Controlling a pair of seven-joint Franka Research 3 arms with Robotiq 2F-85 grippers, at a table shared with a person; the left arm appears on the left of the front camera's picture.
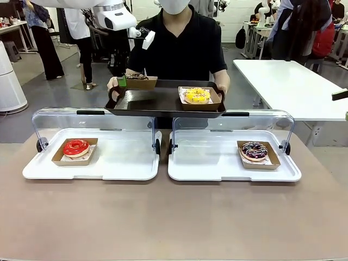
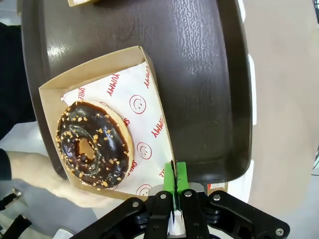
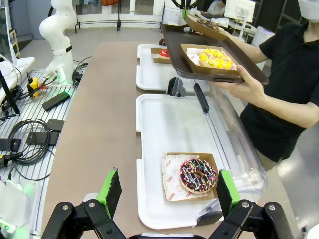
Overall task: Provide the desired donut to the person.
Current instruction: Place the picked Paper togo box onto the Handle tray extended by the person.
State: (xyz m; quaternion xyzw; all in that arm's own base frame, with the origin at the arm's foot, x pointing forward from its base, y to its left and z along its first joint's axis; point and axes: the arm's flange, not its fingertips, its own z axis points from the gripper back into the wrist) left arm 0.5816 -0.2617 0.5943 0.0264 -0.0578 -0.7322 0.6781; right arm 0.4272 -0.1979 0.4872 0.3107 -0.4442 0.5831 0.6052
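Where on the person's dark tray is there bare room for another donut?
The dark tray is bare between the chocolate donut box, pinched by the left gripper, and the yellow donut box. Both ends are crowded by boxes and the person's hands.

Person's hand [image 2: 30, 172] partly beneath tray [image 2: 199, 74]

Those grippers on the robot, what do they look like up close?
Each has black jointed metal links with silver bolts, ending in bright green pads. The left gripper and right gripper look alike; the arm behind them is glossy white.
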